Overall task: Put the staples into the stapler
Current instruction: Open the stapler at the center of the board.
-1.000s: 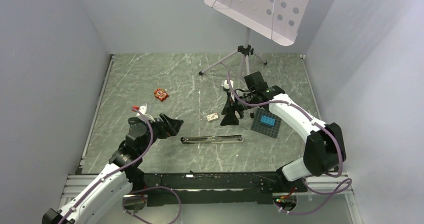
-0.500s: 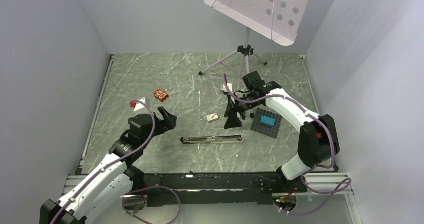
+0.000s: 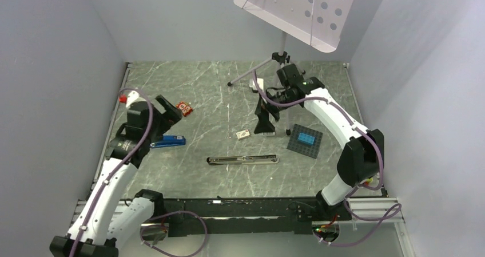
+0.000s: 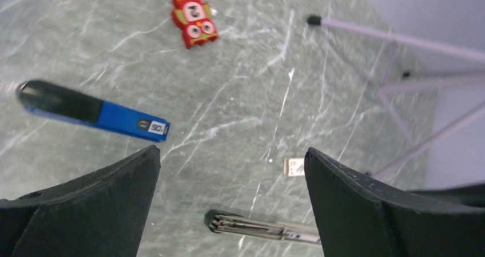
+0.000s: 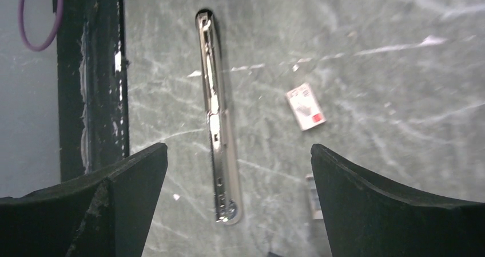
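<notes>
The silver stapler (image 3: 243, 159) lies opened out flat at the table's middle; it also shows in the left wrist view (image 4: 257, 227) and the right wrist view (image 5: 216, 119). A blue and black stapler (image 3: 167, 141) lies at the left, also in the left wrist view (image 4: 114, 119). The staples (image 5: 313, 197), a tiny grey block, lie on the table by my right finger; in the top view they are a speck (image 3: 285, 132). My left gripper (image 3: 170, 109) (image 4: 231, 151) is open and empty above the blue stapler. My right gripper (image 3: 265, 122) (image 5: 238, 148) is open and empty, just left of the staples.
A small white and red card or box (image 3: 243, 134) lies behind the silver stapler. A red toy brick (image 3: 183, 108) sits at the left rear. A dark baseplate with a blue brick (image 3: 305, 139) lies at the right. A tripod (image 3: 280, 59) stands at the back.
My left arm has swung back and to the left, uncovering the blue stapler. My right gripper has drawn a little toward the back. Both stay open.
</notes>
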### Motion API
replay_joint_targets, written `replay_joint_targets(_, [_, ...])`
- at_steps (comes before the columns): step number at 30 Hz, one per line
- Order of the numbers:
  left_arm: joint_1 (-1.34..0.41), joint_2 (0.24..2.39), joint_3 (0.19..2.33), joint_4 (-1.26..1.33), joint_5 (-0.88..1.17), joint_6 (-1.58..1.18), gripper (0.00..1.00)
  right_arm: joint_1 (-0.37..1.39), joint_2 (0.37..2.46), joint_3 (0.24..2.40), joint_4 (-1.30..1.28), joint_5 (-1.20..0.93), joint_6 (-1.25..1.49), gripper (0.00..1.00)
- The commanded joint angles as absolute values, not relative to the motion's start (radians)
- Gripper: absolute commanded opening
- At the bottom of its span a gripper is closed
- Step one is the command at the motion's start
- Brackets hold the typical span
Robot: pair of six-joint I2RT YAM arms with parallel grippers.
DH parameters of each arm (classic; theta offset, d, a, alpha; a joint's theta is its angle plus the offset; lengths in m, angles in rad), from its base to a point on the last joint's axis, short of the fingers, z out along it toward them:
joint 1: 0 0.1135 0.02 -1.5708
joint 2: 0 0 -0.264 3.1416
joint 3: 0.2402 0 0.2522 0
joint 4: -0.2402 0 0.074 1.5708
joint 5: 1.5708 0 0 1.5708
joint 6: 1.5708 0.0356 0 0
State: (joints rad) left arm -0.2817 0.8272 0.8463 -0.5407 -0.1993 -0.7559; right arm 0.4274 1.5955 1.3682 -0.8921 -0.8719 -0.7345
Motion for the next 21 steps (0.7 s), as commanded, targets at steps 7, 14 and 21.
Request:
replay_joint_targets(7, [-0.126,0.922,0.86,-0.851,-0.139,-1.36,0.98,0.444,1.656,1.532,-0.886,-0.933,-0.599,1.0])
replay_joint_targets(14, [-0.066,1.13,0.928,-0.88,-0.15,-1.329,0.92,0.443,1.688,1.521,-0.852,-0.94,-0.547,1.0])
replay_joint_targets(21, [-0.026,1.261,0.919,-0.806,-0.154,-1.321,0.78,0.443,1.683,1.472,-0.811,-0.937,-0.515,1.0])
